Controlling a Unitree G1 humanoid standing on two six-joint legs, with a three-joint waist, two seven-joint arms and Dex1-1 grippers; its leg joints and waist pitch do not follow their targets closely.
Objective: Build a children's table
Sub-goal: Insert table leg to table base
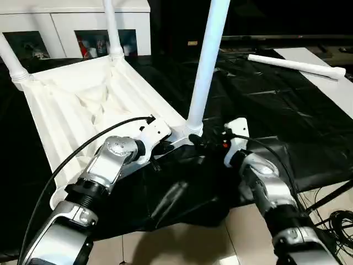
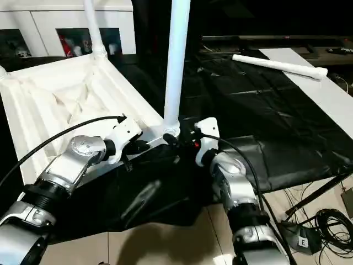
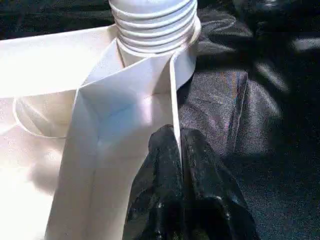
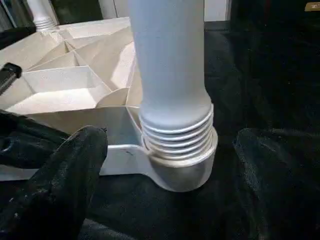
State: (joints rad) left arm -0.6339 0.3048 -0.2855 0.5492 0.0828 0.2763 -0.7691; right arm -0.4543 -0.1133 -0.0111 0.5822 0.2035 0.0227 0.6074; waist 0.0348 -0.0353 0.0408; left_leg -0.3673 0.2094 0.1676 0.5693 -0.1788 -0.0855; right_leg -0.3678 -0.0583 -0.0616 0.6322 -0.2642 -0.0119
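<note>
- Table top (image 1: 83,105) lies upside down on the black sheet (image 1: 265,110), ribbed underside up.
- Three legs stand in corner sockets: two at the far corners (image 1: 112,27) (image 1: 11,61), one at the near corner (image 1: 207,61) between the two grippers.
- Near leg's threaded end (image 4: 177,137) sits in its socket (image 4: 182,170) with several thread rings exposed above the rim. My read: not fully screwed home.
- Fourth leg (image 1: 298,65) lies loose on the sheet, far right, well apart from the top, its end over the flat white board (image 1: 331,88).
- Fourth socket, at the near left corner, is hidden behind the left forearm; can't tell its state.
- Left gripper (image 3: 176,150): fingers pressed together, pinching the thin side wall of the top just beside the near socket. Looks like it's bracing the top.
- Right gripper (image 1: 212,142): fingers spread wide, one on either side of the near leg's base, holding nothing; no contact visible.
- Progress estimate: roughly three quarters.
- Left to do: seat the near leg fully, fetch and fit the fourth leg, flip the table upright.
</note>
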